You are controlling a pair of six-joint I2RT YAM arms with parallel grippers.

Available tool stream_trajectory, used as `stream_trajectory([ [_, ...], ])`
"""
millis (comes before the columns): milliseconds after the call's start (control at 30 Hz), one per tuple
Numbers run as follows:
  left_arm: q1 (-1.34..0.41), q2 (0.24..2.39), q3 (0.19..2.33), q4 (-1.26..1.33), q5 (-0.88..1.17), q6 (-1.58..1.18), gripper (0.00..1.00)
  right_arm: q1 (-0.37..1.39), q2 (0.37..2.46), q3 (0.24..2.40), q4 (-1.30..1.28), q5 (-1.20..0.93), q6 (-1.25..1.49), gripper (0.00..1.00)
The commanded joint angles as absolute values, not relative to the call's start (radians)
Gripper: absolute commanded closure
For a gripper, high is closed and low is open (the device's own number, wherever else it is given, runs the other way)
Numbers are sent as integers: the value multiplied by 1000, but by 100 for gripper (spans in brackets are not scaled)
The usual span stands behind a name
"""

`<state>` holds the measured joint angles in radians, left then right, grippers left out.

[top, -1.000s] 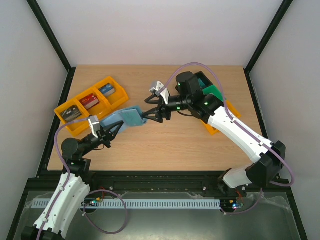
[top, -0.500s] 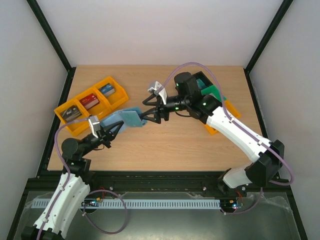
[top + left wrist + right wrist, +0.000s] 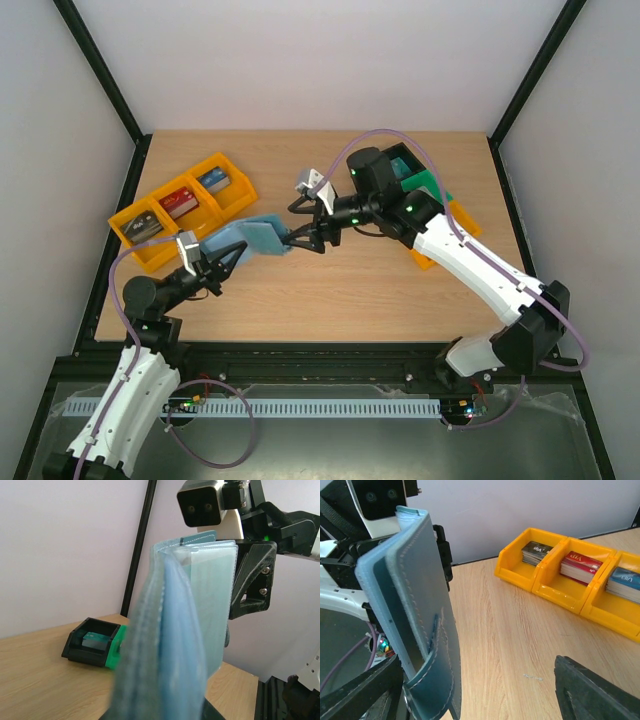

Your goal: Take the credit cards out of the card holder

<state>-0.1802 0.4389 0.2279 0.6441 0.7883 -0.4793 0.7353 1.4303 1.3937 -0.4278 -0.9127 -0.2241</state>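
The blue card holder [image 3: 250, 238] hangs above the table, left of centre, with my left gripper [image 3: 222, 258] shut on its lower left end. It fills the left wrist view as an upright, folded blue wallet [image 3: 175, 630]. My right gripper [image 3: 298, 224] is open at the holder's right edge, one finger on each side. In the right wrist view the holder [image 3: 415, 615] stands close to the left finger [image 3: 365, 695], and the right finger [image 3: 592, 687] is well apart from it. A teal credit card [image 3: 95, 640] lies in the black tray [image 3: 80, 652]. I cannot make out cards inside the holder.
Three joined orange bins [image 3: 180, 205] with red, blue and grey packs stand at the back left [image 3: 570, 580]. A black and green tray [image 3: 418, 175] sits at the back right behind the right arm, with an orange tray [image 3: 440, 250] beneath that arm.
The right gripper has opened wider and edged left onto the holder's edge. The left gripper and the holder have stayed still.
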Motion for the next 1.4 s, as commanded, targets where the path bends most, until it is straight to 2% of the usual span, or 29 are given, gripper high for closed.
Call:
stream_trajectory([
  [0,-179,430,235,687,788,-469,98,742,1389,1401,-447,-934,-256,19],
  [233,-178,430,238,683,789,-467,98,745,1431,1424,-435,-976,-225,19],
  [567,-177,430,237,684,788,-468,98,771,1446,1406,-334,-930,-155,22],
  [733,-178,431,236,684,788,-468,98,772,1447,1406,-333,-888,-151,33],
  [833,-177,431,236,685,788,-469,98,772,1445,1405,-321,-870,-136,35],
  [1367,-178,433,234,685,758,-521,98,792,1485,1405,-272,-857,-65,26],
])
